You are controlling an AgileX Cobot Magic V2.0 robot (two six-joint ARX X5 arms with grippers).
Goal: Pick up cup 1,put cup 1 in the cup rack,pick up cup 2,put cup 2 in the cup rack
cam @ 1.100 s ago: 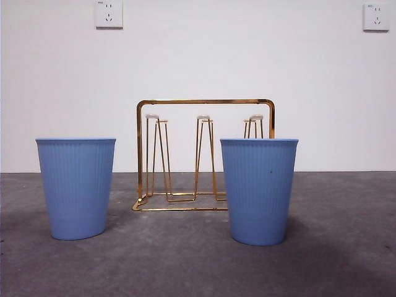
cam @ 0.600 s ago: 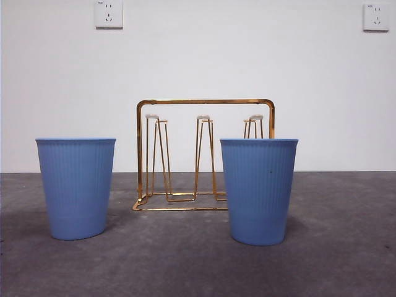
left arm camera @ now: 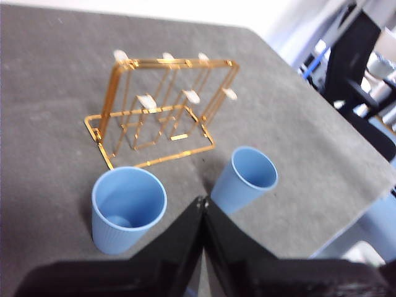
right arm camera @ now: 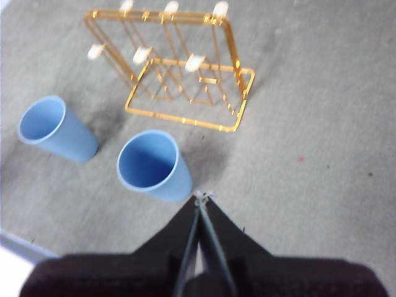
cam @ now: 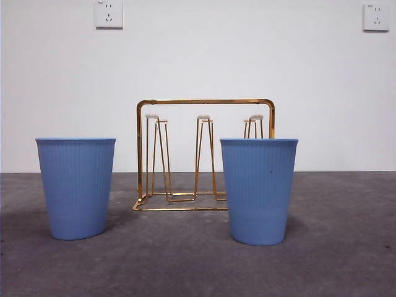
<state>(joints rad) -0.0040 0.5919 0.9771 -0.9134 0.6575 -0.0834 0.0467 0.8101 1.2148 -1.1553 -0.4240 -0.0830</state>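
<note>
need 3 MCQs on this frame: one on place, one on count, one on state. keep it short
1. Where does the cup rack stand?
A. behind the two cups, seen between them
B. in front of both cups
C. on top of a cup

2. How many blue cups are on the table?
A. one
B. two
C. three

3. How are the cups placed?
A. upside down on the prongs
B. lying on their sides
C. upright on the table

Key: 1 A, the front view shows the rack further back, between the left cup and the right cup. 2 B, every view shows two. 3 C, both wrist views look into open mouths, and no prong carries a cup.
</note>
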